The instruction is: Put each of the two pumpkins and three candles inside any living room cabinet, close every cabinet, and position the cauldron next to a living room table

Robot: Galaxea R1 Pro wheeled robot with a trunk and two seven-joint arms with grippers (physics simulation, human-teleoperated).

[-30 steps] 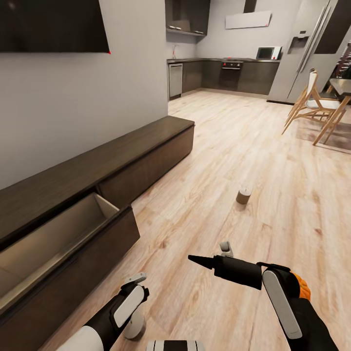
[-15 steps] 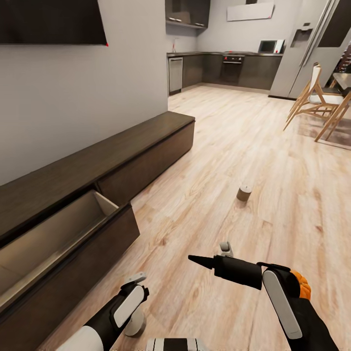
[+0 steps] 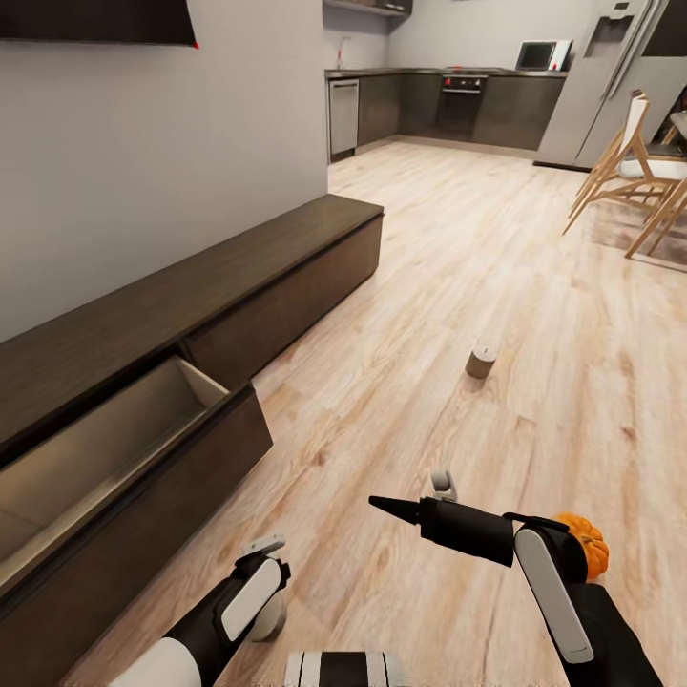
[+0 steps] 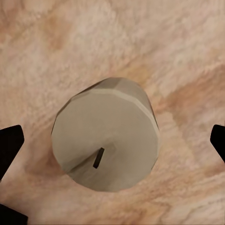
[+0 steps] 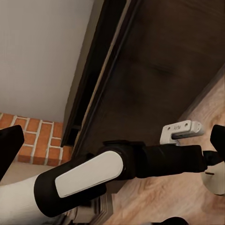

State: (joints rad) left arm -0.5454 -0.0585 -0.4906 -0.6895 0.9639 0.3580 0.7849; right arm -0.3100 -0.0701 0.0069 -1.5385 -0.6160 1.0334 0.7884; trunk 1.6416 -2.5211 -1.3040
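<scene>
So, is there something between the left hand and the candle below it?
Nothing visible. In the left wrist view the candle stands upright on bare floor, between the open fingertips, with clear gaps on both sides.

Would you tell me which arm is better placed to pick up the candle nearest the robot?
The left: its gripper hangs open directly over that candle, fingers either side. The right gripper points away toward the cabinet.

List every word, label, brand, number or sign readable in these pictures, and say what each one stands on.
No text can be read.
Small white bracket on the left arm's wrist: faint dark marks, too blurred to read.
Silver microwave on the far kitchen counter: too small to show any lettering.
Grey stubby candle with cream top and dark-brown wooden TV cabinet: no markings.
</scene>
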